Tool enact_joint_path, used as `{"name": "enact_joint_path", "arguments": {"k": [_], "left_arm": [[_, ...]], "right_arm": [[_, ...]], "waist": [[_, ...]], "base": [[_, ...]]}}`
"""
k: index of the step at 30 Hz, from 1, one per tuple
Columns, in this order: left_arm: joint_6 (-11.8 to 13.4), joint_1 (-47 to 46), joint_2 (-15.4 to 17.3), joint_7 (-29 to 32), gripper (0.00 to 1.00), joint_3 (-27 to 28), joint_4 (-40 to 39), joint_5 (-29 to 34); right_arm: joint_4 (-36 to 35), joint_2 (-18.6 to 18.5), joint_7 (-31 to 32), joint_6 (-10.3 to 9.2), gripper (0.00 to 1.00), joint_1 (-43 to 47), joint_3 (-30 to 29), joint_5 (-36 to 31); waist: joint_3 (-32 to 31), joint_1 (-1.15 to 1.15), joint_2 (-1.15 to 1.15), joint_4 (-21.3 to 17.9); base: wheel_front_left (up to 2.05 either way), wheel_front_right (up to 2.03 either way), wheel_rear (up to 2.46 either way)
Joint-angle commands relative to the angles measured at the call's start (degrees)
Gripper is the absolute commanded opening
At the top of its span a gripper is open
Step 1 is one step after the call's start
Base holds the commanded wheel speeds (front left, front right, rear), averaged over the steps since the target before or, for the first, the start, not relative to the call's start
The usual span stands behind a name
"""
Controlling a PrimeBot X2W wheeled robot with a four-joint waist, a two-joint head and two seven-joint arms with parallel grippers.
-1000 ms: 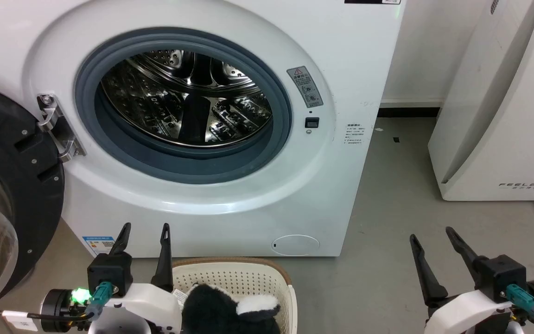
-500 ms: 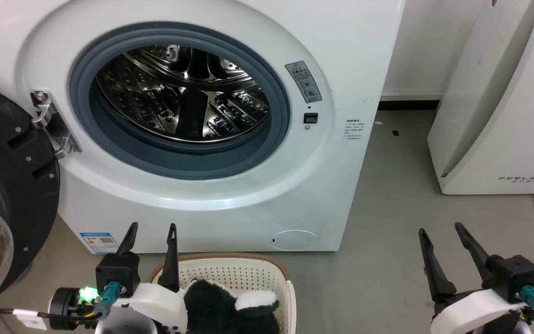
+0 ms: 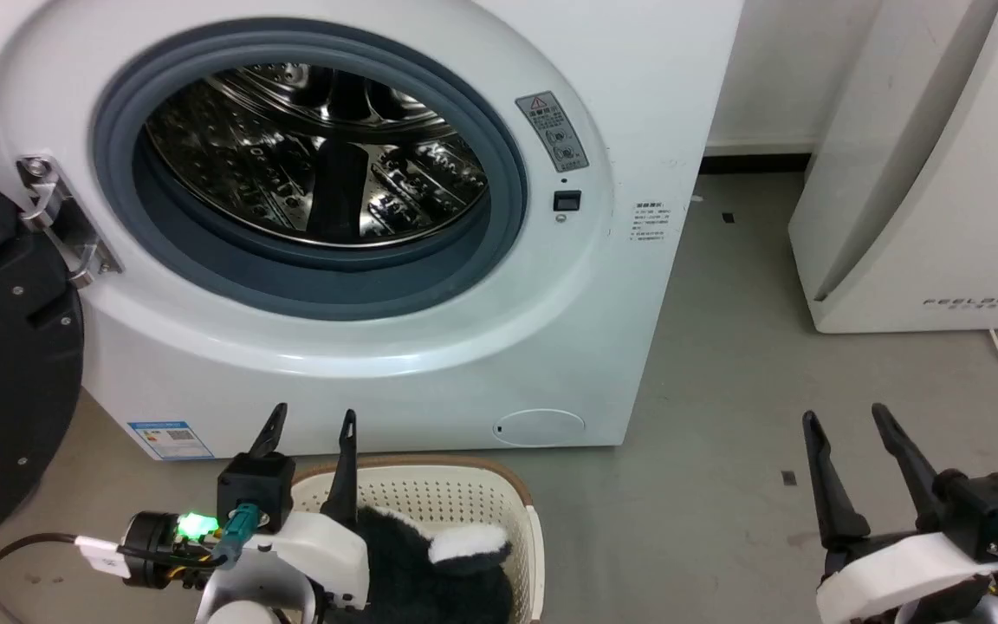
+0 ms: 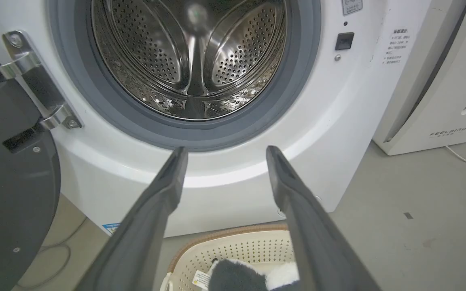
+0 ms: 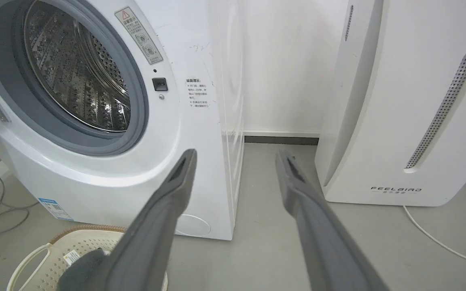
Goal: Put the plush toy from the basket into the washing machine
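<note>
Left tool and right tool spread empty, the toy lay ungrasped in the basket, washer open at 12 o'clock.

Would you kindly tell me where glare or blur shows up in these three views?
Head view: hard glints scatter over the steel drum of the washing machine. Left wrist view: a blurred bright spot sits at the drum's top, and the close fingers of the left gripper look soft. Right wrist view: the fingers of the right gripper look equally soft.
</note>
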Motion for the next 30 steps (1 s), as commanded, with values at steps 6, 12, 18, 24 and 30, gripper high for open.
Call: {"name": "enact_joint_path", "arguments": {"k": [6, 12, 18, 24, 30], "left_arm": [[-0.25, -3.00, 0.79, -1.17, 1.00, -1.75, 4.10, 0.81], [-0.68, -5.76, 1.43, -1.89, 1.00, -3.73, 8.93, 1.48], [-1.21, -9.61, 2.14, -2.61, 1.00, -5.96, 14.74, 2.51], [-1.55, -13.47, 2.95, -3.33, 1.00, -8.08, 20.97, 3.47], [-2.89, -17.27, 3.47, -2.97, 1.00, -10.68, 27.21, 4.55]], "right_arm": [[-0.26, -0.02, -1.13, -0.01, 1.00, -1.73, -0.51, 1.43], [-0.41, -0.02, -1.84, -0.02, 1.00, -2.56, -0.98, 2.48], [-0.82, -0.02, -2.56, -0.02, 1.00, -4.09, -1.26, 3.66], [-1.06, -0.03, -3.28, -0.02, 1.00, -5.42, -1.50, 5.03], [-1.26, -0.03, -3.99, -0.02, 1.00, -6.69, -1.94, 6.56]], "waist": [[1.94, 0.00, 0.00, -0.93], [4.17, 0.00, 0.00, -1.81], [7.57, 0.00, 0.00, -2.92], [10.94, 0.00, 0.00, -4.43], [14.15, 0.00, 0.00, -5.74]], "base": [[0.00, 0.00, 0.00], [0.00, 0.00, 0.00], [0.00, 0.00, 0.00], [0.00, 0.00, 0.00], [0.00, 0.00, 0.00]]}}
